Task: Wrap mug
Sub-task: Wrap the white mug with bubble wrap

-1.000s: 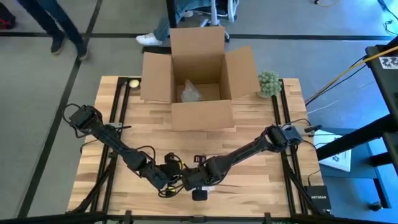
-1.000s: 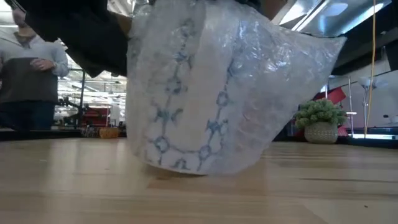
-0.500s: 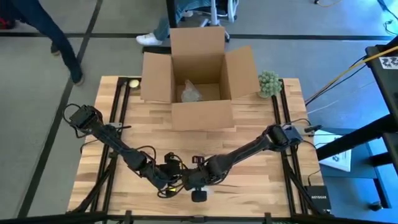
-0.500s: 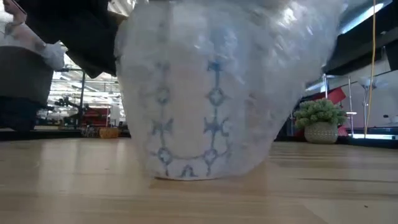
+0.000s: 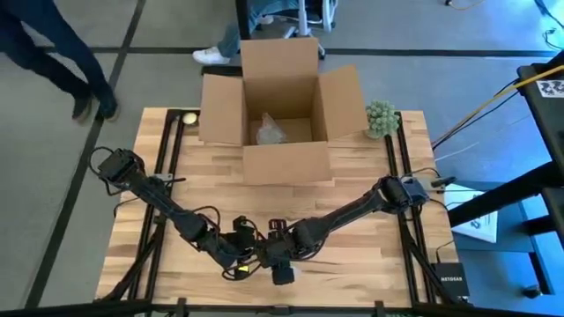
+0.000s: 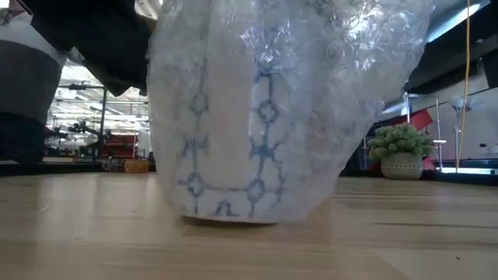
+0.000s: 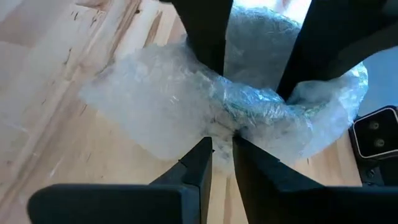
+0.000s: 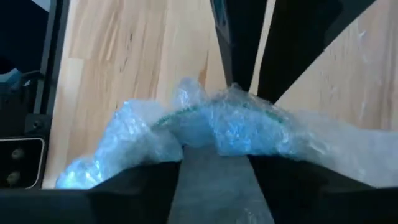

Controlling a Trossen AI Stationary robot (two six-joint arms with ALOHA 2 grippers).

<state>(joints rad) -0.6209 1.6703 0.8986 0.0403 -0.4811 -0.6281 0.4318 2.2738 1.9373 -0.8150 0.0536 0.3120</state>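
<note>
Near the counter's (image 5: 352, 255) front edge, about midway along it, a mug (image 6: 233, 140) with a blue pattern stands upright under loose bubble wrap (image 6: 350, 85). The left gripper (image 7: 222, 144) pinches the film, fingers nearly together; the right gripper (image 8: 214, 152) bears on the bundle's top, its finger spacing impossible to tell. The mug looks rigid and breakable, the wrap soft, light and slippery, so gathered film above the rim seems the best hold. A black device at the counter's front right corner reads "NETGEAR" (image 5: 451, 282).
</note>
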